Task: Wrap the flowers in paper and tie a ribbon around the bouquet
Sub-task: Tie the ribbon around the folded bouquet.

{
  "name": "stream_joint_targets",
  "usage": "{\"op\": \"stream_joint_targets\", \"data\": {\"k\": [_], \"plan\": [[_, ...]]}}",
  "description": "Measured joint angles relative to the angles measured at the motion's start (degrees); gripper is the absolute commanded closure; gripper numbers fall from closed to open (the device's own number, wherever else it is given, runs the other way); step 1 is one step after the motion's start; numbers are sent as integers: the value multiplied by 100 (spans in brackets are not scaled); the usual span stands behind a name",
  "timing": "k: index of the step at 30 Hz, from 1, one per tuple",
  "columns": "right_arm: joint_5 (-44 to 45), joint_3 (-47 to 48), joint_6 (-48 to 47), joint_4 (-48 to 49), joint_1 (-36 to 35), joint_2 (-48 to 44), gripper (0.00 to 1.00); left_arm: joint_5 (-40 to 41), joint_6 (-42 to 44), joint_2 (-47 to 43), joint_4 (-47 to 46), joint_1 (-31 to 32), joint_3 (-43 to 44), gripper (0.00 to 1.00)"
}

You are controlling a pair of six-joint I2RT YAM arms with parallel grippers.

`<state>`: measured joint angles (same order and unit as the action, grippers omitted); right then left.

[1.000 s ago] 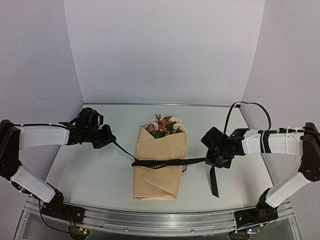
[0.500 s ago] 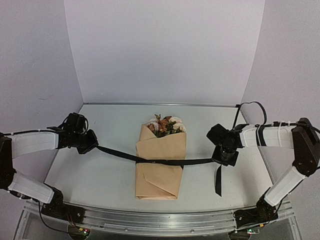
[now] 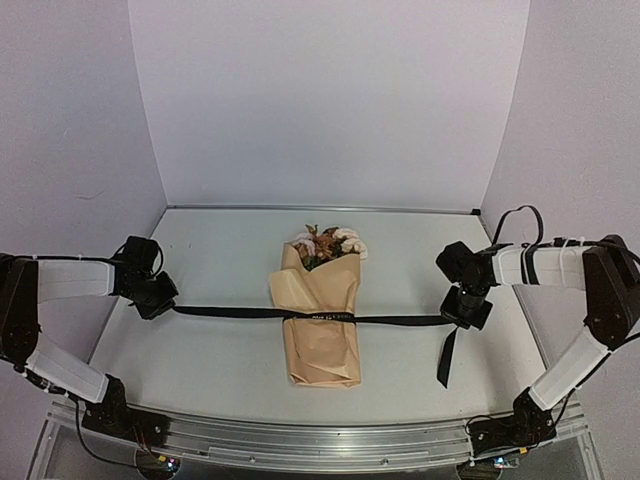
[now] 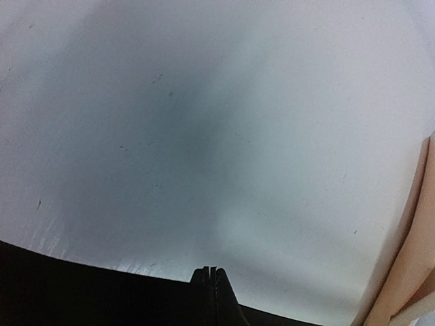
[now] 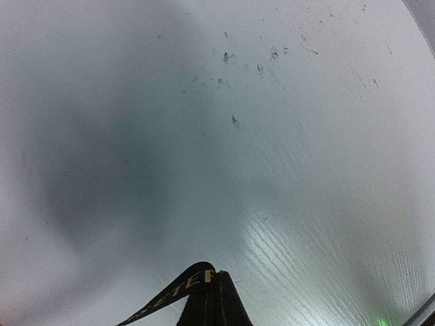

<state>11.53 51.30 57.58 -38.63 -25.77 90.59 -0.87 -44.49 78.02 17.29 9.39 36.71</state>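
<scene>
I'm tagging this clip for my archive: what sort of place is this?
Most likely a robotics lab test cell: left arm and right arm mounted on a metal rail, a white table boxed in by plain panels.

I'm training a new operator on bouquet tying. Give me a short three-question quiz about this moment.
1. True or false: the ribbon crosses the bouquet, taut between the left gripper and right gripper.
2. The ribbon's loose tail hangs beside: A) left gripper B) right gripper C) neither.
3. Fill in (near/far): the flowers show at the bouquet's ___ end.
Key: 1 true; 2 B; 3 far.
</scene>
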Motion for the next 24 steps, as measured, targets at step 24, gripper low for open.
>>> {"op": "stream_joint_targets", "data": {"k": [24], "plan": [[-1993, -932, -189, 504, 3025, -1203, 100, -413, 72, 75, 222, -2530, -434, 100]]}}
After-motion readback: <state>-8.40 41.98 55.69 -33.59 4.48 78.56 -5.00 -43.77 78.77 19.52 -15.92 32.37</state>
